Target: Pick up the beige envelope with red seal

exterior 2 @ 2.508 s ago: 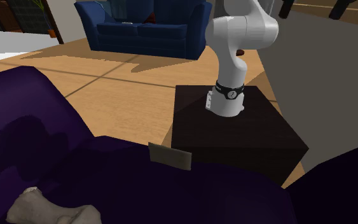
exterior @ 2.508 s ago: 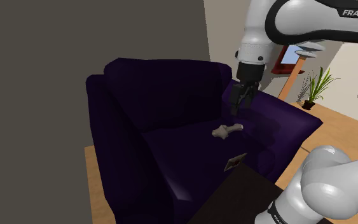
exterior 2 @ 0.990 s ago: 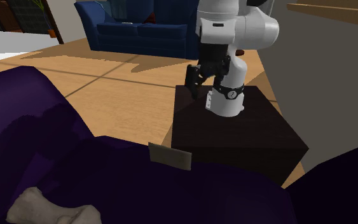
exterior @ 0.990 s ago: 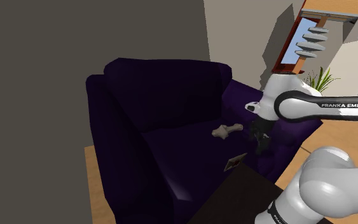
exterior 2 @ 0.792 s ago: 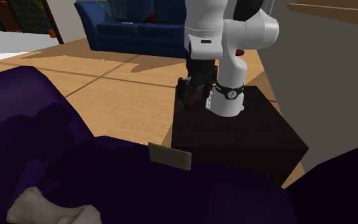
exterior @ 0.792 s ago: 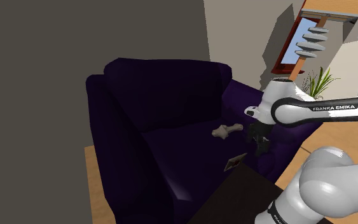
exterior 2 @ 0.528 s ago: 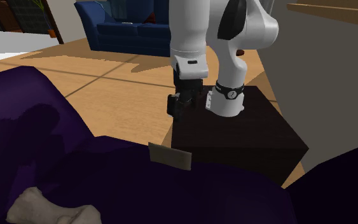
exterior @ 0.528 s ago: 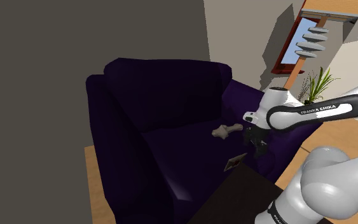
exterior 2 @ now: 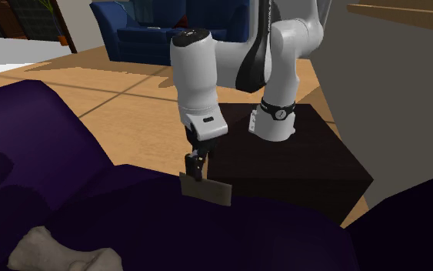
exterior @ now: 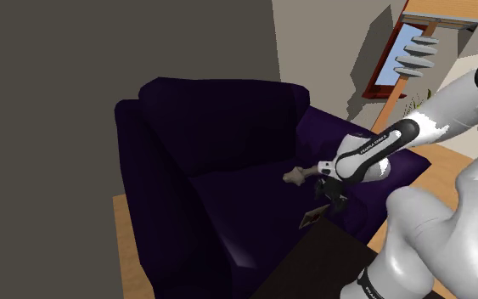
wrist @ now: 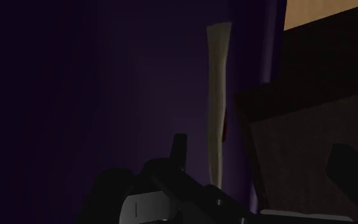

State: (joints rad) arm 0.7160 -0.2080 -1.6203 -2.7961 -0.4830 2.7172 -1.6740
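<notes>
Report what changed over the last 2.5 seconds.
The gripper swung from high over the sofa down to just above the envelope at the seat's front edge; it is open and holds nothing. Envelope, bone-shaped object and sofa stayed put.

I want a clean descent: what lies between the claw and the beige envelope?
Nothing: in the second exterior view the open claw hangs close above the top edge of the envelope, and the short stretch between them is bare.
</notes>
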